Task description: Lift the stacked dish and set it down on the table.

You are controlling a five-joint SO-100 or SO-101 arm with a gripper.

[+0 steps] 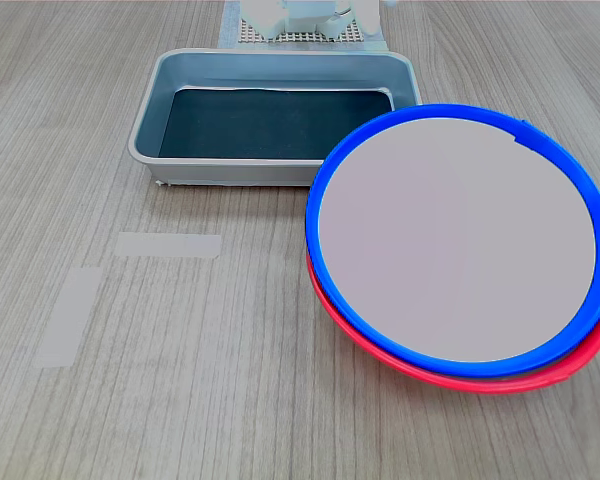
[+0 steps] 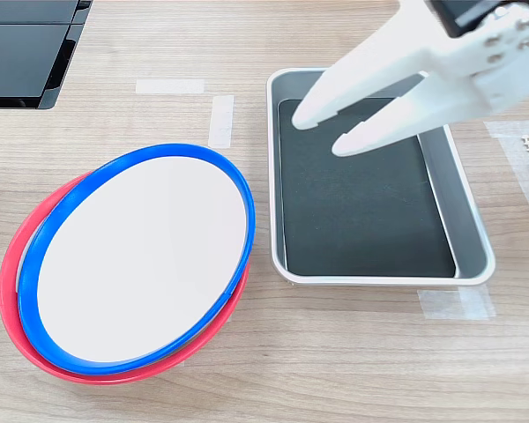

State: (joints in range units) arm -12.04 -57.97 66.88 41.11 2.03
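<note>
The blue-rimmed dish (image 2: 141, 260) sits nested on the red-rimmed plate (image 2: 13, 308) at the lower left of the second exterior view and at the right of the first exterior view, both resting on the desk (image 1: 180, 400), with the blue dish shifted slightly off-centre so a crescent of red shows along one side. The likeliest trouble is that the two rims lie so close together that a grasp could pinch both and carry the red plate along, or nudge the stack sideways; the wide, shallow dish could also tilt or slip from an edge grip. The grey tray (image 2: 472, 220) lies just beside the stack, so a careless set-down could clip its wall. The white jaws (image 2: 322, 132) hang at the upper right of the second exterior view, over the tray, parted moderately, holding nothing and touching nothing.
</note>
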